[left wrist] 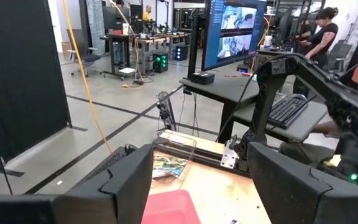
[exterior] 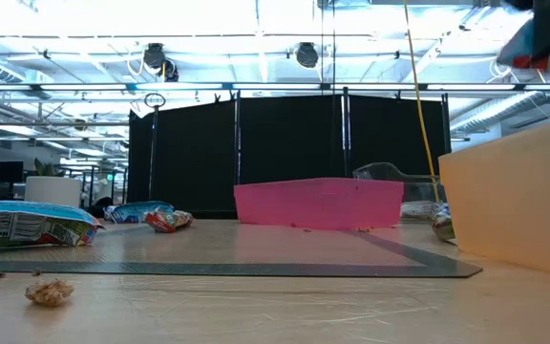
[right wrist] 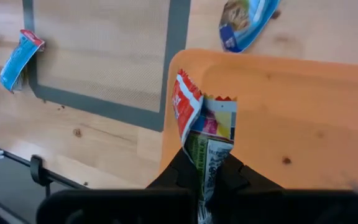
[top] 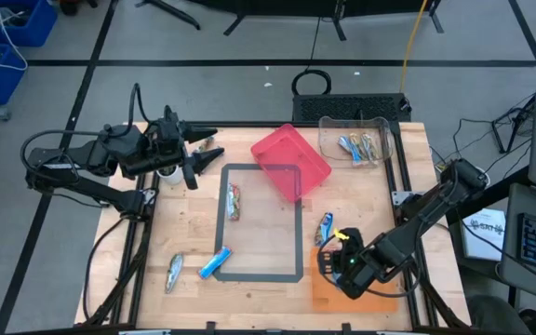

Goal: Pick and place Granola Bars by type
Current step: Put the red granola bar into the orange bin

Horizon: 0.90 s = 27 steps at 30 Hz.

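Note:
My right gripper (right wrist: 205, 171) is shut on a red, white and green granola bar (right wrist: 201, 127) above the orange tray (right wrist: 303, 106), at the table's near right (top: 341, 249). My left gripper (top: 194, 160) waits open at the far left, off the table top. Loose bars lie flat on the table: a red-green one (top: 234, 202) inside the grey-outlined mat, a blue one (top: 215, 263) on the mat's near edge, a silver one (top: 174, 272), and a blue one (top: 325, 226) beside the tray. Several bars lie in the clear container (top: 361, 147). My right gripper pinches the bar's one end (right wrist: 205, 163) between its two fingers, which lie along the bar. The rest of the wrapper (right wrist: 191, 106) sticks out past the fingertips, crumpled, lifted clear over the orange tray's left rim. The fingers themselves hide the exact place of contact.
A pink bin (top: 289, 160) sits at the mat's far right corner, next to the clear container. A white cup (top: 167, 172) and another bar (top: 207, 144) lie by my left gripper. A crumb (exterior: 51, 291) lies near the table's near edge. A person (left wrist: 322, 31) stands beyond the table.

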Available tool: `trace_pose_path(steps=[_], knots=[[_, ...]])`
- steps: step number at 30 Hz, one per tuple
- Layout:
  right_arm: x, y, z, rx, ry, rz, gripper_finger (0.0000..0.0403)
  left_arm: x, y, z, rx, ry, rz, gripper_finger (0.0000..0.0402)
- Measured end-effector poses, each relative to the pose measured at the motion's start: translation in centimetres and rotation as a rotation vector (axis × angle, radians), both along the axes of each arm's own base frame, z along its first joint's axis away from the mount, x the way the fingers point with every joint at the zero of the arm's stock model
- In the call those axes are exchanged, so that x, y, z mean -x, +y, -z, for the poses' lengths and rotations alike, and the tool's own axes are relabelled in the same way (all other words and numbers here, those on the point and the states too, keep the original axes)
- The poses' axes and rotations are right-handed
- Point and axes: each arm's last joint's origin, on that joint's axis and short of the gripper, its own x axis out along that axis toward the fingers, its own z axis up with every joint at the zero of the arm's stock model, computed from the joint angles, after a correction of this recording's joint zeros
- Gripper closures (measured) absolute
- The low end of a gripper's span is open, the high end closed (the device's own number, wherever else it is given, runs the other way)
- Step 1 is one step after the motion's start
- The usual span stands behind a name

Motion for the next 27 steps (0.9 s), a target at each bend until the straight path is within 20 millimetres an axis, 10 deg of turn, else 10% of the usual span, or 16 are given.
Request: trace_pose_path(steps=[27], knots=[[-1.3, -0.2, 5.8, -0.114, -0.013, 0.026, 0.0402, 0.0, 0.0, 0.0, 0.012, -0.003, -0.003, 0.0149]])
